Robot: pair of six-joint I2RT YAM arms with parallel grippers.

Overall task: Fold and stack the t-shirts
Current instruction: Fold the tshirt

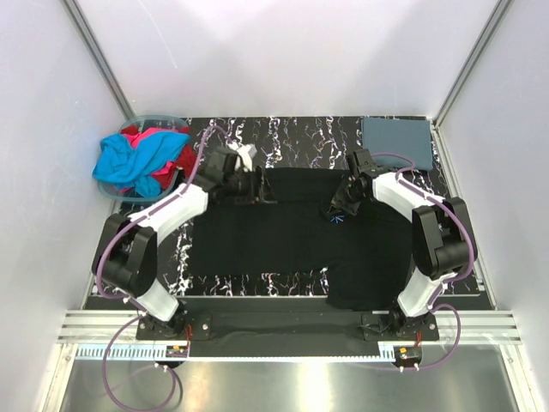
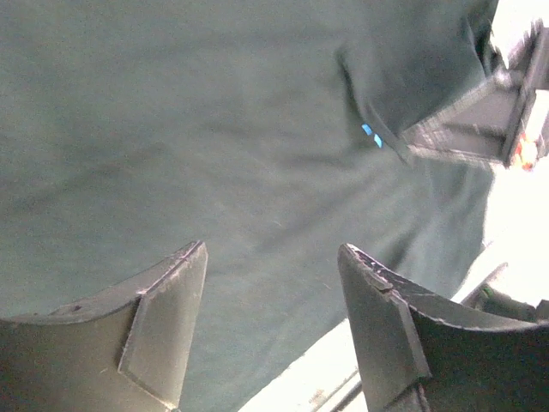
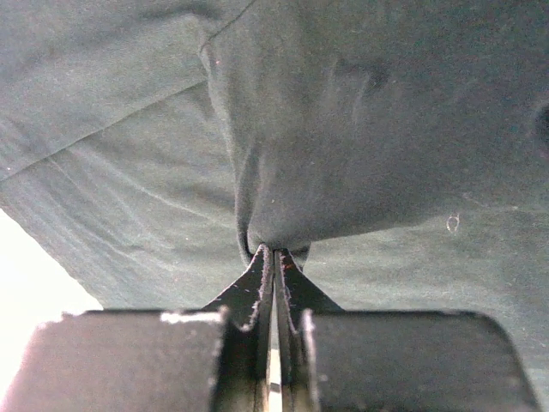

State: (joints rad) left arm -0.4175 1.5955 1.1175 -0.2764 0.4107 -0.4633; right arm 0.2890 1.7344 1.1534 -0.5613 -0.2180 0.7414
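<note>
Well, off to the left of the left hand, a pale tub sits at the far corner of the marbled desk. A cyan shirt is heaped over the tub's rim and a red shirt is bunched beside it, on the side nearer that hand.

The left hand hangs low over the far-left edge of the black shirt. From its own camera the two fingers stand well apart with nothing between them, only dark cloth below.

The black shirt lies spread across the middle of the desk, under and between both hands (one part reaches toward the near edge by the right arm's base). A tiny light-blue starburst print shows on it, just beside the right hand on its near side.

The right hand is pressed together and clamped on a pinch of the black shirt. Its wrist view shows the cloth puckered into a small ridge running right into the closed tips.

Beyond that hand and to its right, well apart from it, a slate blue-grey shirt lies folded into a neat rectangle at the desk's far-right corner.
</note>
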